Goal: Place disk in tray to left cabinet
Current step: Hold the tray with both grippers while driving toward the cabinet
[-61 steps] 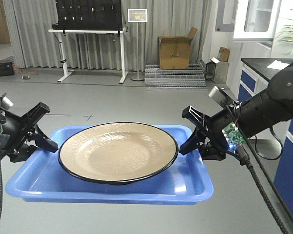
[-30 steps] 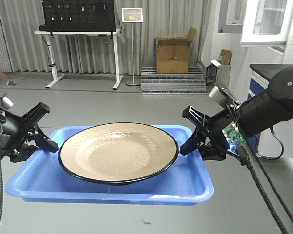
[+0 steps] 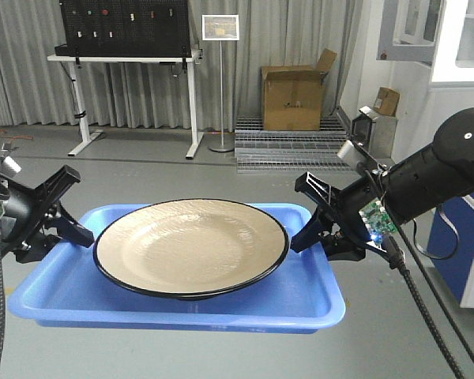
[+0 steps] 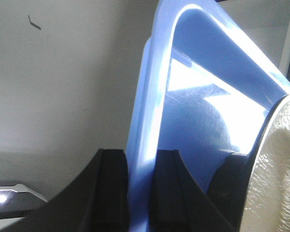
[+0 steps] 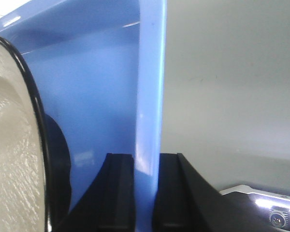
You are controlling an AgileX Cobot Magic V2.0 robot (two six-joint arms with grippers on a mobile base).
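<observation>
Left gripper (image 3: 67,229) and right gripper (image 3: 310,229) clamped onto opposite short lips of blue tray (image 3: 174,309), jaws narrowed to the plastic's thickness. Held level between both arms, clear of grey floor (image 3: 221,170). Inside, filling most of it, tan black-rimmed disk (image 3: 191,245). Well behind, against grey curtains (image 3: 300,31): cardboard box (image 3: 291,87), sign stand (image 3: 222,79), white-legged desk (image 3: 126,59).

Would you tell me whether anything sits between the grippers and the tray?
Nothing visible does: the left gripper and right gripper each clamp the tray lip directly; the disk lies inside.
</observation>
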